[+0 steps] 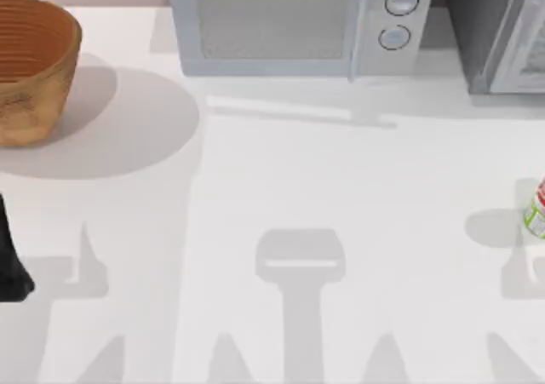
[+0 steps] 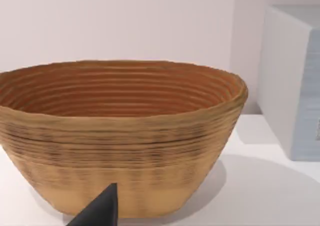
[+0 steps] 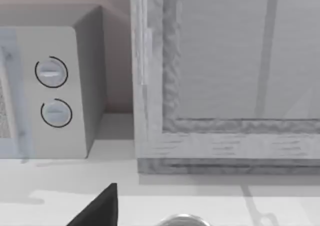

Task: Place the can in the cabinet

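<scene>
The can [image 1: 536, 207], a small white cylinder with red and green markings, stands at the table's right edge, cut off by the top view's border. Its rounded top [image 3: 182, 220] peeks in at the lower edge of the right wrist view, just under my right gripper [image 3: 102, 211]. The cabinet [image 1: 498, 31], dark grey with a pale framed door panel [image 3: 225, 55], stands at the back right with the door closed. A dark part of my left arm [image 1: 10, 260] sits at the left edge, and my left gripper [image 2: 100, 213] faces the basket.
A woven basket [image 1: 30, 65] stands at the back left, seen close up in the left wrist view as the basket [image 2: 120, 136]. A light grey microwave [image 1: 289, 22] with two round knobs [image 3: 51, 71] sits at the back centre, beside the cabinet.
</scene>
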